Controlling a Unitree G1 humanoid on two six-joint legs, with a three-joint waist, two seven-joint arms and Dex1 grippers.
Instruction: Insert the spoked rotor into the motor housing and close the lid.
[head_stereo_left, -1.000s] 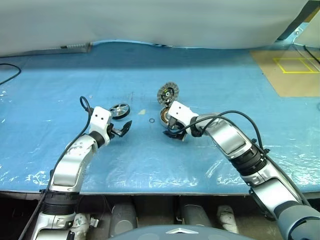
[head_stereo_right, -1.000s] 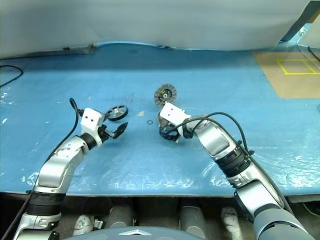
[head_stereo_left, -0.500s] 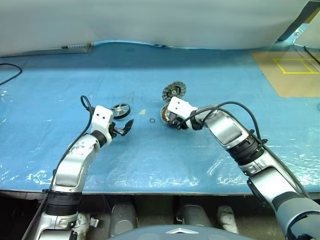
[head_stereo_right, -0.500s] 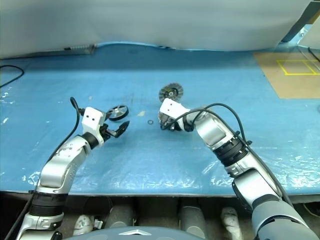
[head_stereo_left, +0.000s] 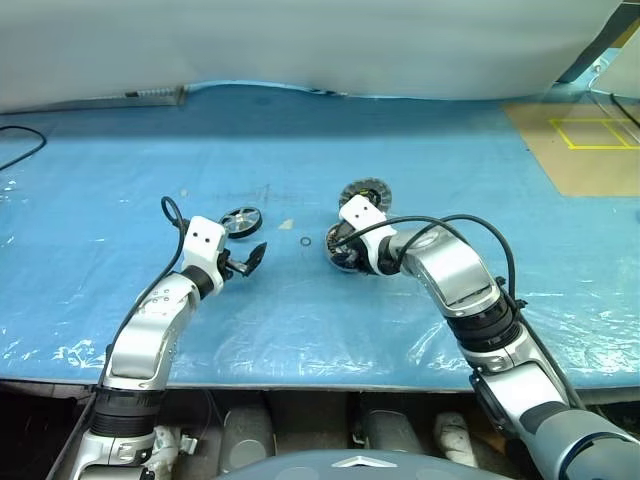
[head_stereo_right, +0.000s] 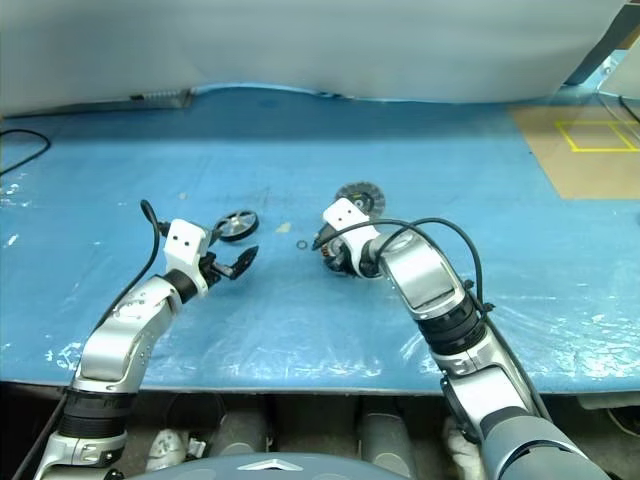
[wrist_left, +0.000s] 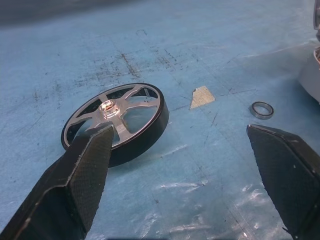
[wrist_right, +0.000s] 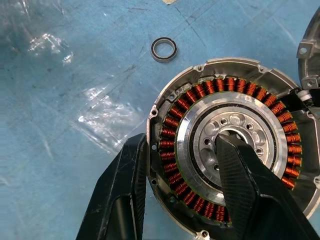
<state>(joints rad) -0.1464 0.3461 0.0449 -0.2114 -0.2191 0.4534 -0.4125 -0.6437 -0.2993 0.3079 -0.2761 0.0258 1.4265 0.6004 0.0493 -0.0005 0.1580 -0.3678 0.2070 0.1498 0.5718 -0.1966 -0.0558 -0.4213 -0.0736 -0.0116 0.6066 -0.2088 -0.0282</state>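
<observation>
1. Two arms working apart on the blue sheet (head_stereo_left: 120, 150), probably splitting the job: one per part.
2. Gripping the motor housing (wrist_right: 227, 150) with the right gripper (wrist_right: 182, 172), one finger outside the rim (wrist_right: 120, 195), the other down in the dark centre (wrist_right: 245, 185), so pinching the wall and copper windings between them. Looking like a turning move, keeping the drum flat and open-side up for the insert.
3. Sitting at half-open width, jaws closed onto that wall rather than free.
4. Hovering the left gripper (wrist_left: 180, 165) at full spread, holding nothing, fingers pointing low across the sheet.
5. Lying flat just beyond the near left finger (wrist_left: 75, 175), the spoked rotor (wrist_left: 116, 121), not between the pads yet and off toward that one finger's side; no contact visible.
6. Resting just behind the housing, the lid (head_stereo_left: 366, 192), looking propped or tilted, hard to tell which.
7. Lying loose between rotor and housing, a small ring washer (head_stereo_left: 303, 241), clear of both grippers.
8. Guessing next: sliding left to straddle the rotor rim.
</observation>
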